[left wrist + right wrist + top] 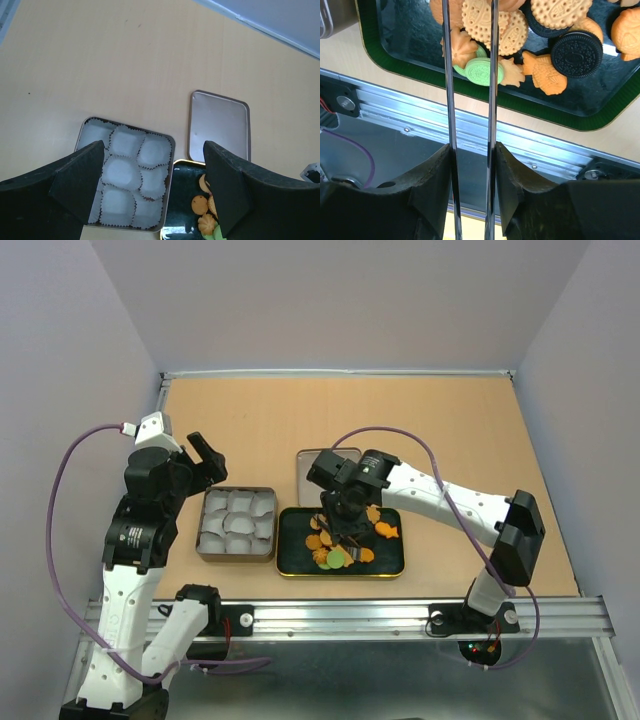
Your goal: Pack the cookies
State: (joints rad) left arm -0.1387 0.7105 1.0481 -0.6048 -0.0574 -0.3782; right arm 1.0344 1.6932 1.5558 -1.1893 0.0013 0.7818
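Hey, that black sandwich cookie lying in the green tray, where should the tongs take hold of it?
Pinch the black cookie across its ridged rim, coming straight down from above. It lies flat, so only the edge offers two opposing sides. Probably set one tip of the tongs at its lower right, where bare tray shows.

Past my left fingers (75, 182) sit white pleated paper cups (121, 172) in a dull metal tin (172, 165). My right fingers (449, 100) hold thin polished metal tongs; beyond them, matt embossed cookies (485, 22) lie on a glossy dark tray (410, 35).
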